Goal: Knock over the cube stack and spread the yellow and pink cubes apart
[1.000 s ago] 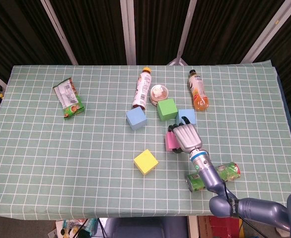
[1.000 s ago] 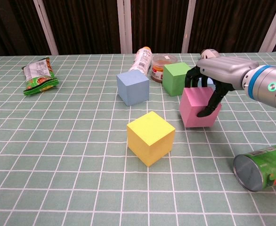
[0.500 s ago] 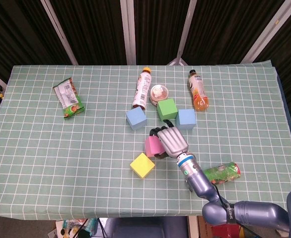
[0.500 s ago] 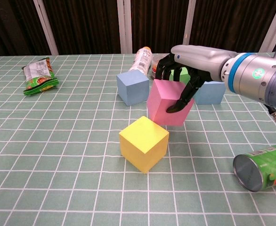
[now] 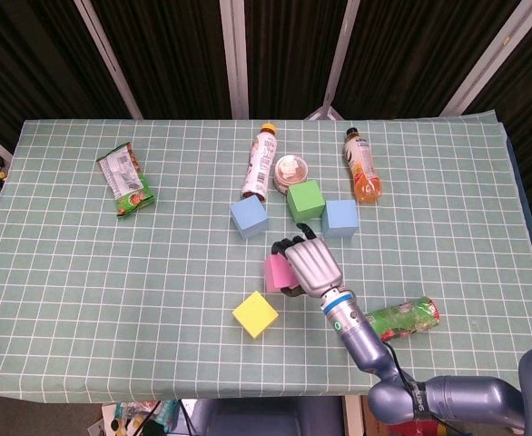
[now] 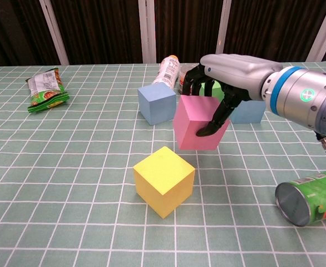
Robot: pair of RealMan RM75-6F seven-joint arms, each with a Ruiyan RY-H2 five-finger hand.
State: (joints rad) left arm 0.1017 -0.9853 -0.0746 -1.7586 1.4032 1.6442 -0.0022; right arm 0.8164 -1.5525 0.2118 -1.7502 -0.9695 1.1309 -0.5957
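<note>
Since half a second ago the yellow cube [image 5: 255,314] [image 6: 164,181] has slid nearer the table's front edge and away from the pink cube [image 5: 276,270] [image 6: 198,123], so a clear gap now lies between them; the pink cube has barely shifted.

The right hand [image 5: 310,263] [image 6: 228,70] arches over the pink cube, dark fingers [image 6: 214,119] curled down its top and front face; it grips the cube, which sits tilted in the chest view; whether the cube's lower edge touches the cloth I cannot tell. The left hand shows in neither view.

Behind the pink cube stand three more cubes on the table [image 5: 84,272] [image 6: 57,167]: a blue cube [image 5: 249,217] [image 6: 157,103] to the left, a green cube [image 5: 306,200] [image 6: 218,92] mostly hidden by the hand in the chest view, and a second blue cube [image 5: 340,217] [image 6: 247,109] to the right, just beside the green one. Beyond them lie a pale bottle [image 5: 260,163] [image 6: 168,67] with an orange cap, a small round tub [image 5: 290,169] [image 6: 192,72], and an orange bottle [image 5: 361,166].

Near the front right, beside the forearm, a green can [image 5: 404,317] [image 6: 312,196] lies on its side; far off at the back left lies a green snack packet [image 5: 126,180] [image 6: 47,87].
</note>
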